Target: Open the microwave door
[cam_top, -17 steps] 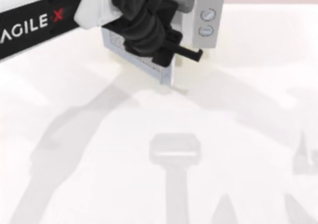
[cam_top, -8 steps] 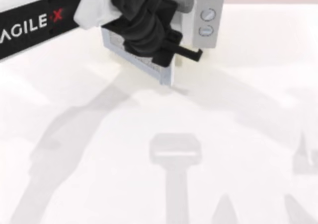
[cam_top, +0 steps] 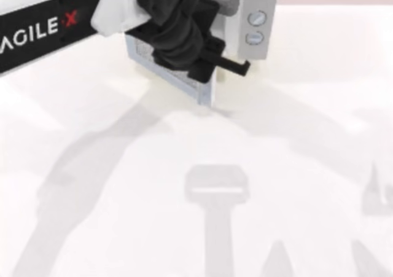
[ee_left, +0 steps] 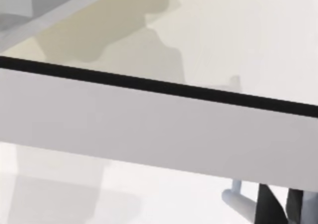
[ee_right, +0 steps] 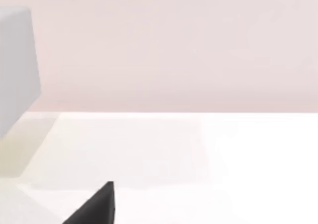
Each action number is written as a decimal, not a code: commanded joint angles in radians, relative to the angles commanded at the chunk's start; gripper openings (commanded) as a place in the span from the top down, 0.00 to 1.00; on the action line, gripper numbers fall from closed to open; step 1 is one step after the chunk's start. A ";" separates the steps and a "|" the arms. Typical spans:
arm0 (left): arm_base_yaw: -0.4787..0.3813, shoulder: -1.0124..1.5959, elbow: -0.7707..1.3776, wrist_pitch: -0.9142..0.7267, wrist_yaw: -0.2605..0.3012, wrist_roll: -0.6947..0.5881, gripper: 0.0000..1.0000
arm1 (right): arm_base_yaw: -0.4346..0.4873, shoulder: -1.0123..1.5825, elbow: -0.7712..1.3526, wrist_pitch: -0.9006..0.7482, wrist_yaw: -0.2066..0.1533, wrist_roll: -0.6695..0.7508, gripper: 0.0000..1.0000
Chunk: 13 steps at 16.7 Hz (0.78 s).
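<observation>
The left gripper is right up against the microwave door, its black body lying over the door's top edge near the free end. One dark finger pokes out past the door toward the knob panel; whether the pincer is clenched on the door's edge or merely pressed against it, I cannot tell. From the left wrist view the door fills the picture as a wide pale-grey band with a black strip along one edge.

The microwave sits at the far edge of the table, around the middle. Its door stands swung out at a slant from the front, partly open, with the speckled window showing beneath the arm. Two round silver knobs sit on the narrow panel to the right.

The right gripper shows only as a dark tip low over the table, well apart from the microwave.
</observation>
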 joint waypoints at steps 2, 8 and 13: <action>-0.006 0.003 -0.003 0.000 0.007 -0.004 1.00 | 0.000 0.000 0.000 0.000 0.000 0.000 0.00; 0.030 -0.056 -0.073 0.020 0.060 0.099 1.00 | 0.000 0.000 0.000 0.000 0.000 0.000 0.00; 0.043 -0.074 -0.101 0.024 0.081 0.139 1.00 | 0.000 0.000 0.000 0.000 0.000 0.000 0.00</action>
